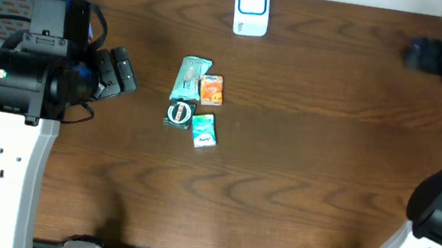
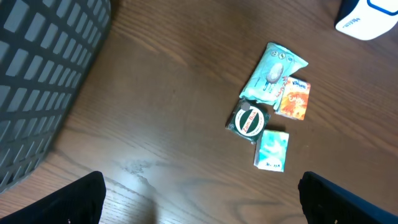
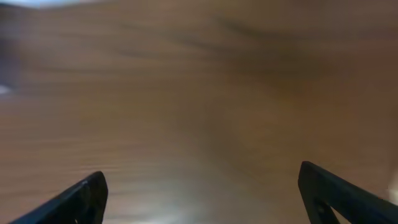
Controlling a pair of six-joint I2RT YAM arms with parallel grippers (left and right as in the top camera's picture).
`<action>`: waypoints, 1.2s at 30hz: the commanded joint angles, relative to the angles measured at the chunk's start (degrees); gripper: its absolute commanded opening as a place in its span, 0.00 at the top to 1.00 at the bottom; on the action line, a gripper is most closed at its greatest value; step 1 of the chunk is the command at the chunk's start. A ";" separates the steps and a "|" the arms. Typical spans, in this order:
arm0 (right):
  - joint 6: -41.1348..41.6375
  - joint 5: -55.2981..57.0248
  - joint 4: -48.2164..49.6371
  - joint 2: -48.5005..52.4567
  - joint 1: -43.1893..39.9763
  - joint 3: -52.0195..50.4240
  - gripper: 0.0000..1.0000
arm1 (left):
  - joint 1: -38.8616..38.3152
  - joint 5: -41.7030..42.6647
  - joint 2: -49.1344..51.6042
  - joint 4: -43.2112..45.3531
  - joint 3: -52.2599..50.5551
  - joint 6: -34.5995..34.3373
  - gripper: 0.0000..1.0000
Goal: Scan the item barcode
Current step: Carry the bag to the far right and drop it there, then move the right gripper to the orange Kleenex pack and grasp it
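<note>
Pickup looks to be the step in hand, since nothing is lifted and no barcode faces the scanner (image 1: 252,6); the scanner stands at the far edge of the table (image 1: 328,155), well apart from both arms.

The goods lie in a tight cluster at the table's middle: a teal packet (image 1: 190,78) with an orange box (image 1: 212,89) touching its right side, a round tin (image 1: 179,113) just below the packet, and a small teal box (image 1: 203,129) beside the tin; which one is meant for scanning cannot be told from here.

The left gripper (image 2: 199,183) hangs over bare wood on the left, near the grey basket (image 2: 37,74); its fingers are spread wide at the two lower corners of its own view, with nothing between them and nothing touched; the cluster sits ahead of it and to the right.

The right gripper (image 3: 202,186) is off at the far right corner; its view is blurred, yet the two fingers show wide apart over wood, holding nothing.

The next move, as I judge it, calls for an arm to reach in over the cluster, likely the right, as it is already moving; the pieces touch one another, so the fingers must straddle a single piece without dragging its neighbours; an outer piece such as the small teal box seems the easiest to take cleanly; then it must be carried up to the scanner with its barcode turned toward the window.
</note>
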 commanded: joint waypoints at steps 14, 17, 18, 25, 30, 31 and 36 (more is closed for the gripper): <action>2.19 -20.72 -8.00 2.95 27.76 -3.78 0.01 | 0.20 -0.72 -0.26 -0.24 0.13 -0.68 0.02; 8.09 -12.22 -6.93 2.95 31.82 -3.78 0.01 | 0.17 -0.72 -0.26 -0.24 0.13 -0.68 0.02; 12.46 -8.17 -6.34 2.95 33.20 -3.78 0.01 | 0.17 -0.72 -0.26 -0.24 0.13 -0.68 0.02; 25.57 1.11 -0.28 5.05 40.13 -3.78 0.05 | 0.17 -0.72 -0.26 -0.24 0.13 -0.68 0.02; 28.26 1.16 2.25 8.59 41.94 -3.78 0.30 | 0.17 -0.72 -0.26 -0.24 0.13 -0.68 0.02; 29.68 1.07 2.75 9.49 41.99 -3.78 0.31 | 0.17 -0.72 -0.26 -0.24 0.13 -0.68 0.02; 31.95 -5.03 5.90 14.71 42.16 -3.78 0.37 | 0.17 -0.72 -0.26 -0.22 0.13 -0.68 0.02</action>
